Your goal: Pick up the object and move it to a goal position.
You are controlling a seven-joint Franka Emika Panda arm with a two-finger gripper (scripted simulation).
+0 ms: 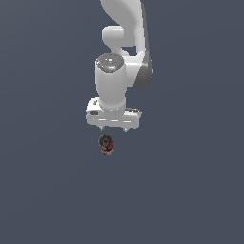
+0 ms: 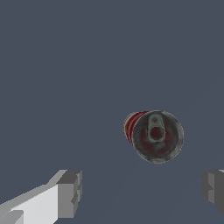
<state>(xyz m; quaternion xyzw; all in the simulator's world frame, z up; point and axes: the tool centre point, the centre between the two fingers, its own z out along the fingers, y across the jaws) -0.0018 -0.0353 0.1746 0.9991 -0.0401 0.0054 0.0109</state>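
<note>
Overhead, claw (image 2: pixel 142 192) spread wide, holding nothing; can (image 2: pixel 154 135) apart from fingers (image 2: pixel 70 192); no readable label.

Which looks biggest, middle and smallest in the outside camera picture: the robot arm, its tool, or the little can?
1. Robot arm, by far the biggest.
2. Tool, the white block with short fingers.
3. Can, smallest, lying just below the tool.

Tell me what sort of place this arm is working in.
Likely a bare simulated test scene, not a real room. A plain, featureless grey-blue ground fills both views. Only the white arm, its open claw and one small red-and-white can show.
</note>
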